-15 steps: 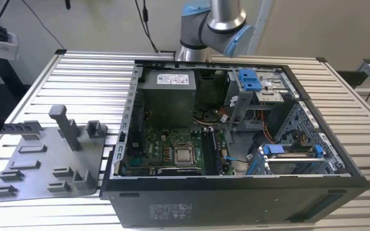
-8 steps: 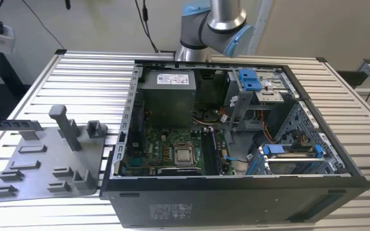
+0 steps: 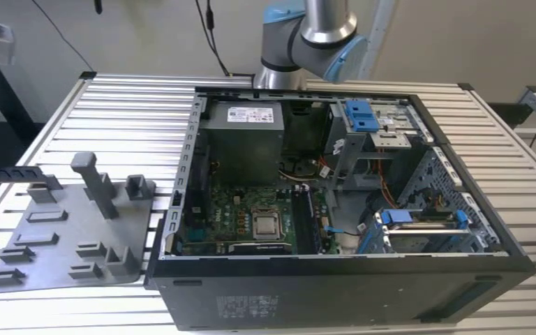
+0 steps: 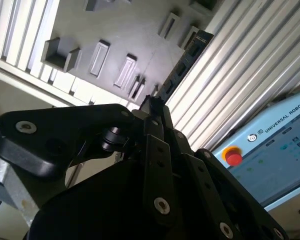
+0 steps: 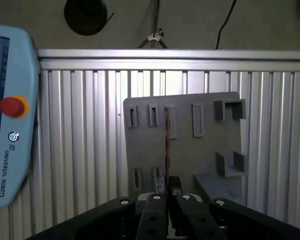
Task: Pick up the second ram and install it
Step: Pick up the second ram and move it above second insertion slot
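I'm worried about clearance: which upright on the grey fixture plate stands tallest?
The narrow capped post near the middle of the fixture plate; the blocks around it are all much lower.

Even, soft light; perhaps slight glare.

Ribbed metal table [image 3: 109,112]; pale wall [image 3: 156,35]
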